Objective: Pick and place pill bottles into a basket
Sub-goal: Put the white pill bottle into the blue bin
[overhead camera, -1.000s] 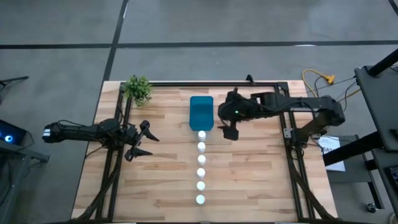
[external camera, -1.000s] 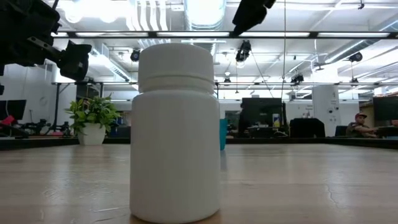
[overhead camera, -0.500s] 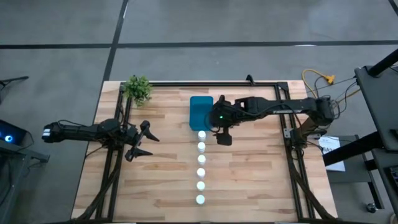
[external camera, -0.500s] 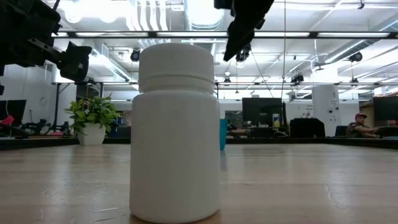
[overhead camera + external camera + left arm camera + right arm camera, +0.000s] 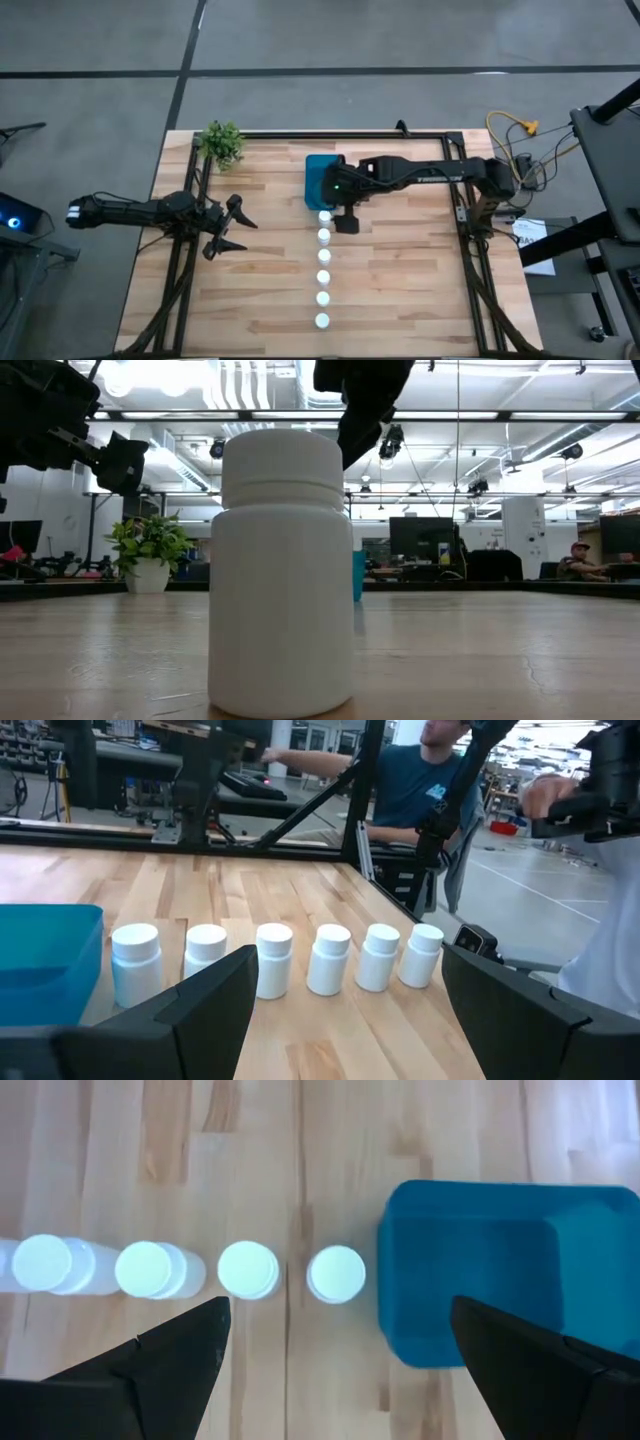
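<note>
Both pairs of jaws stand spread wide and grasp nothing. Farthest left in the high view, the left gripper (image 5: 232,227) hangs over bare boards of the pale wooden slatted table (image 5: 400,290), well apart from every bottle. Its own wrist view looks between its two dark fingers (image 5: 205,1010) at all six small white cylindrical pill bottles (image 5: 272,959), upright in one straight row with small gaps between them, and at the teal-blue rectangular plastic basket (image 5: 45,960) just past one end of that row. Behind the table in that view a person in a blue shirt reaches toward equipment.

Near the table's far left corner sits a small green leafy plant (image 5: 222,143) in a white pot.

At the table's middle, the row of bottles (image 5: 323,279) runs from the near edge toward the basket (image 5: 318,178), whose short side is just beside the last bottle. No bottle can be seen inside the basket, and all six stand on the wood.

To the right, the right gripper (image 5: 343,214) hovers above the basket end of the row. Its wrist view looks straight down: the end bottle's round cap (image 5: 336,1274) and the basket's near wall (image 5: 400,1280) lie between its two parted fingers (image 5: 170,1355), below them and untouched, with the neighbouring caps toward one finger.

In the low view the nearest bottle (image 5: 282,572) fills the middle, and the right arm's dark tip hangs high above it.
</note>
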Tool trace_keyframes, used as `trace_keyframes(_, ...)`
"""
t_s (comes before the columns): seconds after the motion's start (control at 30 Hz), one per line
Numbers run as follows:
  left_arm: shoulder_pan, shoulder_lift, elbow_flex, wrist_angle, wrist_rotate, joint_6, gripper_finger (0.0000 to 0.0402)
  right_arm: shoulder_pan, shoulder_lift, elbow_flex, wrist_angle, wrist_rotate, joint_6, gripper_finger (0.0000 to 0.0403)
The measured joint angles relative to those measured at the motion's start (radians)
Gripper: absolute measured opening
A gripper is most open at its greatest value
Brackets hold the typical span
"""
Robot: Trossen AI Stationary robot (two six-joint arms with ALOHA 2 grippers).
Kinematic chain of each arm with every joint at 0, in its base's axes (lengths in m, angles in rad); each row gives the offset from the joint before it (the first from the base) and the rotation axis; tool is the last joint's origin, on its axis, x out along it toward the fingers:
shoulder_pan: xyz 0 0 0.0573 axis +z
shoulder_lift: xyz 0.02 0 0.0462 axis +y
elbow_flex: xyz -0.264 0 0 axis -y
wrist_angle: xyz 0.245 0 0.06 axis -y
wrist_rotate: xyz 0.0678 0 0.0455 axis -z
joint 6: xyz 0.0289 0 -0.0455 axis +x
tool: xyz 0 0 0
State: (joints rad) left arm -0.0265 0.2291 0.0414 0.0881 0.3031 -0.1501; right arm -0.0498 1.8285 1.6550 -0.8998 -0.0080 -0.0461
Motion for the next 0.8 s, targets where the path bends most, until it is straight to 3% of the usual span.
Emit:
trace_keyframes(0.23,0.000,0.004,0.000,0.000,0.000,0.000,0.0299,-0.003,0.067,0.052,-0.005,-0.053,-0.011,0.0368)
trace_keyframes(0.8,0.000,0.013,-0.002,-0.001,0.000,0.000,0.0299,-0.003,0.137,0.055,-0.006,-0.056,-0.013,0.0368)
